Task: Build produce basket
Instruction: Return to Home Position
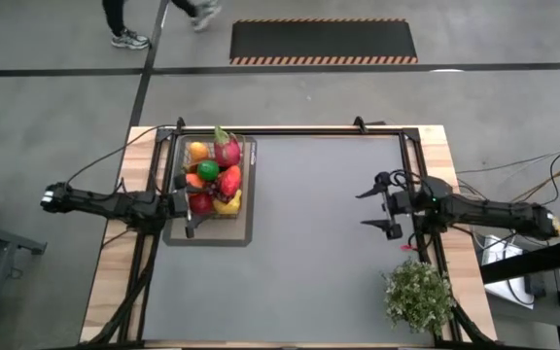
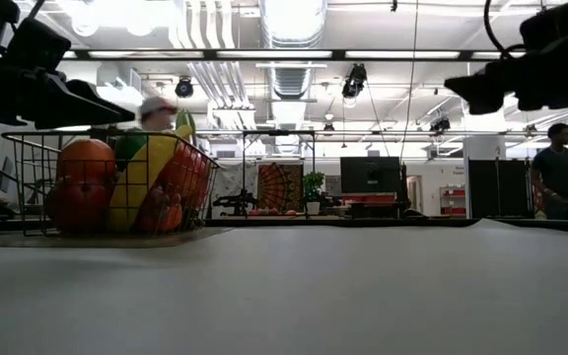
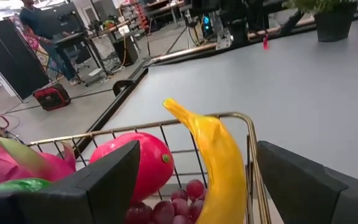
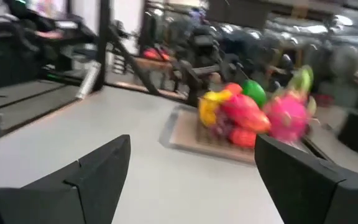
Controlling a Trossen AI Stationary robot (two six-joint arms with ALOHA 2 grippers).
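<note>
Basket lies beneath empty, wide-spread left gripper.

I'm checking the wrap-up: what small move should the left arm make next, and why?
Probably lift the left gripper straight up: it hangs open and empty over the basket, and the produce all sits inside. The right gripper waits aside.

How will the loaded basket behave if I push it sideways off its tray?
The basket is piled above its rim, so it is probably heavy for its size and would slide rather than tip. Its thin wire sides may flex a little. The banana leans over the corner rim, so a jolt could topple it out.
</note>
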